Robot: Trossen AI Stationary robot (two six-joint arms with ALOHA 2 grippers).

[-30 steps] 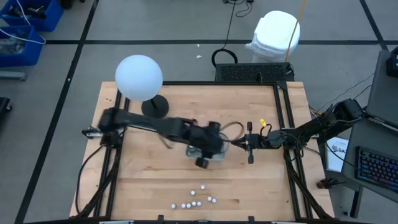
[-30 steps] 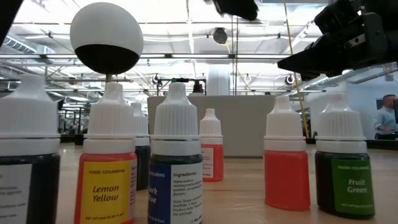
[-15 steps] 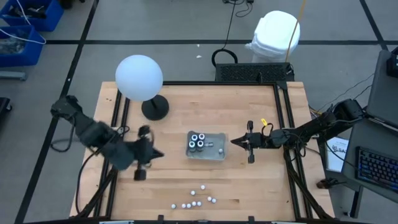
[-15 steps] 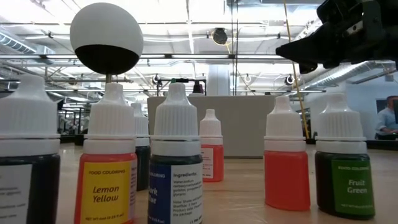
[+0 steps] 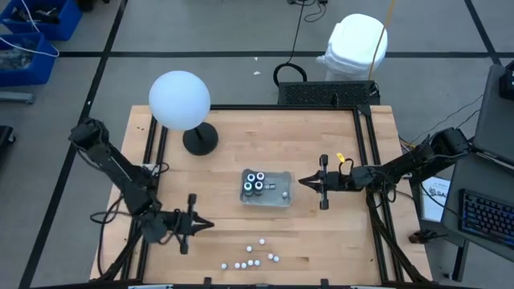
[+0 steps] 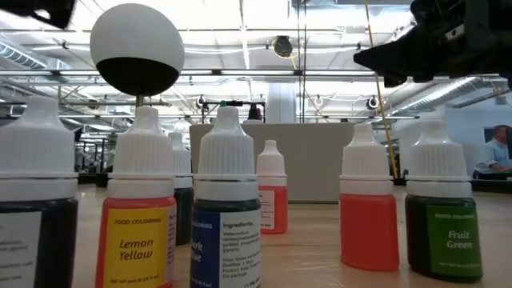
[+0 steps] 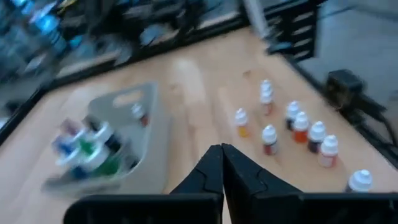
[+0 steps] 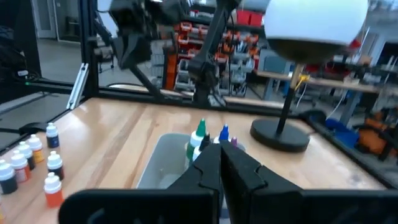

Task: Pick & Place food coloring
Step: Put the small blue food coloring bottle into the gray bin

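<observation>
Several small white-capped food coloring bottles (image 5: 250,258) stand in a loose group near the table's near edge; the low view shows them close up (image 6: 226,216). A clear plastic tray (image 5: 277,201) lies at the table's middle, with a cluster of dark bottles (image 5: 255,182) standing at its left end and one tiny vial (image 5: 284,191) further right. My left gripper (image 5: 201,225) is shut and empty, left of the loose bottles and pointing toward the table's right. My right gripper (image 5: 303,181) is shut and empty, just right of the tray and pointing at it.
A white globe lamp (image 5: 180,99) on a black round base (image 5: 200,139) stands at the far left of the table. Black frame rails (image 5: 365,160) run along the table's sides. Bare wood lies between the tray and the loose bottles.
My left gripper has swung away from above the tray, toward the table's left edge and then toward the near edge, and is still moving, well above the table and left of the loose bottles. The tray and its bottles have stayed in place.
</observation>
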